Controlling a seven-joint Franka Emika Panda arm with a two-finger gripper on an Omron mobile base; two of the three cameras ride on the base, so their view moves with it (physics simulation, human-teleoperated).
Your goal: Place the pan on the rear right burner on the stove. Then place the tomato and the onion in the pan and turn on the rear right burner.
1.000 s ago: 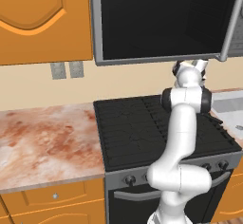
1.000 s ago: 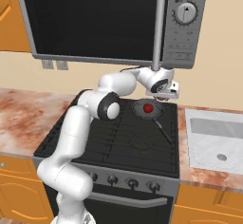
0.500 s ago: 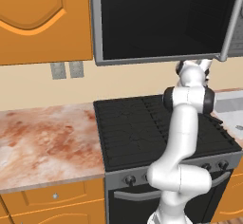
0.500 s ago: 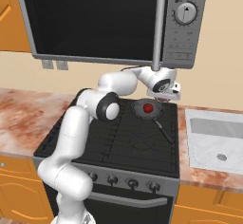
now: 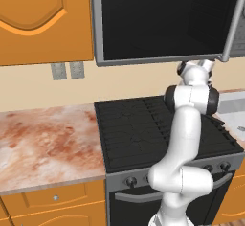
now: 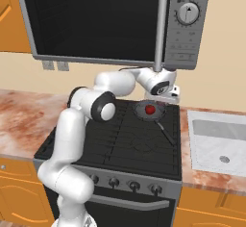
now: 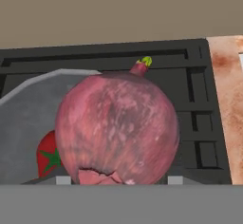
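Note:
The dull pinkish-purple onion [image 7: 116,128] looms close in the hand view, and my gripper [image 6: 169,96] is shut on it. It hangs just above the dark grey pan [image 6: 144,112], which sits on the rear right burner [image 6: 166,107] of the black stove [image 6: 120,144]. In the pan lies the bright red tomato [image 6: 150,109], which the hand view shows as a red tomato [image 7: 48,155] peeking out to the left of the onion over the pan's grey floor [image 7: 28,118]. The pan's black handle [image 6: 166,133] points toward the stove's front right.
The closed microwave's door handle [image 6: 161,26] hangs right above my hand. A sink [image 6: 218,142] lies to the right of the stove, and marbled counter [image 5: 43,143] to its left. Dark knobs [image 6: 113,182] line the stove's front panel.
My hand with the onion has sunk slightly toward the pan. The pan and the tomato have stayed put.

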